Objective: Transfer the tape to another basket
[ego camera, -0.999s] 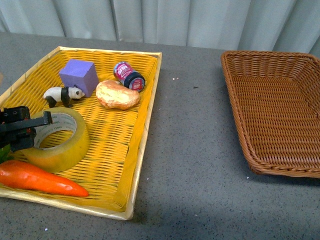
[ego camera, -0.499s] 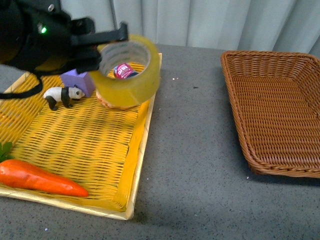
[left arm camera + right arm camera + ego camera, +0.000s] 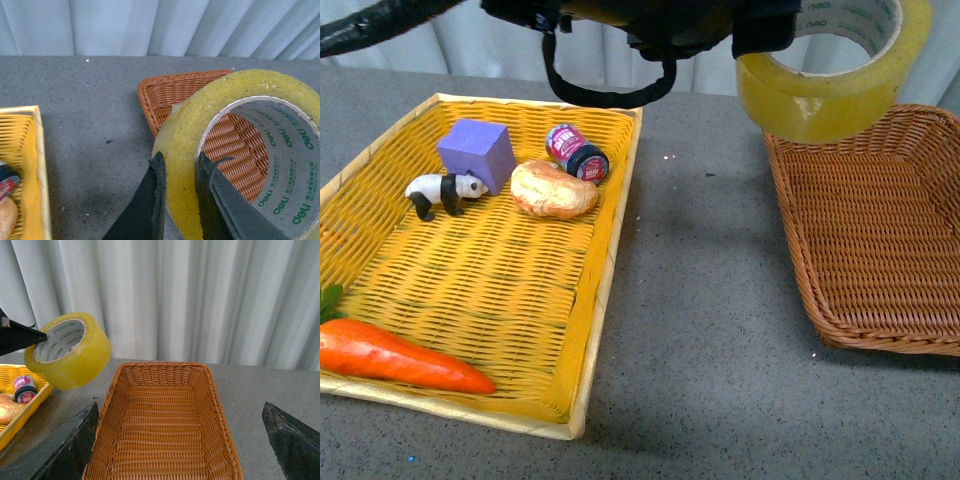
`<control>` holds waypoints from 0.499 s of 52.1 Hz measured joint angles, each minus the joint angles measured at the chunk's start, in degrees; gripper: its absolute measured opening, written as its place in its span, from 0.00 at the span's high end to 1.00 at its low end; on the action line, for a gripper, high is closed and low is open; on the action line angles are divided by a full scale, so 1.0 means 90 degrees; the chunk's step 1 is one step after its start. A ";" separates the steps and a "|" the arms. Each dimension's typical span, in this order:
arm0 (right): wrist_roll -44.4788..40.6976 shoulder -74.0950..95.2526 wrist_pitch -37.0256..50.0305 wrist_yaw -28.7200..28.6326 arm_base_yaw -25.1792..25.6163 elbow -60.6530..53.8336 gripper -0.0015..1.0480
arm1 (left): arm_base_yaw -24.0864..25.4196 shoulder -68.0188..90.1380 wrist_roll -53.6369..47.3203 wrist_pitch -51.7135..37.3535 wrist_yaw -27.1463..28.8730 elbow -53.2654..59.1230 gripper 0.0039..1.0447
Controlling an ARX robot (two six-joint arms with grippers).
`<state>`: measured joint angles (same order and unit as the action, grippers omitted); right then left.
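One wide roll of translucent yellowish packing tape hangs, wall pinched in closed left gripper, high near dark-brown woven wicker basket, prob. to clear its raised rim.

Grey speckled tabletop, pale pleated curtain along its far edge
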<state>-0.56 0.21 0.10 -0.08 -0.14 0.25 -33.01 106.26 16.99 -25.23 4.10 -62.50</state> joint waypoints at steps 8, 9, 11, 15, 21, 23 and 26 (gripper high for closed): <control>0.0000 0.0000 0.0000 0.0000 0.0000 0.0000 0.09 | -0.0044 0.0039 -0.0022 0.0027 0.0002 -0.0058 0.87; 0.0000 0.0000 0.0000 0.0000 0.0000 0.0000 0.09 | -0.0041 0.0039 -0.0022 0.0027 0.0010 -0.0058 0.87; 0.0000 0.0000 0.0000 0.0000 0.0000 0.0000 0.09 | -0.0041 0.0039 -0.0019 0.0027 0.0010 -0.0058 0.87; 0.0000 0.0000 0.0000 0.0000 0.0000 0.0000 0.09 | -0.0039 0.0039 -0.0019 0.0027 0.0017 -0.0058 0.87; 0.0000 0.0000 0.0000 0.0000 0.0000 0.0000 0.09 | -0.0010 0.0036 -0.0017 0.0027 0.0019 -0.0058 0.87; 0.0000 0.0000 0.0000 0.0000 0.0000 0.0000 0.09 | -0.0002 0.0029 -0.0017 0.0027 0.0046 -0.0058 0.87; 0.0000 0.0000 0.0000 0.0000 0.0000 0.0000 0.09 | 0.0000 0.0019 -0.0017 0.0027 0.0056 -0.0058 0.87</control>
<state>-0.56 0.21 0.10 -0.08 -0.14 0.25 -33.01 106.43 16.84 -24.99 4.60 -63.02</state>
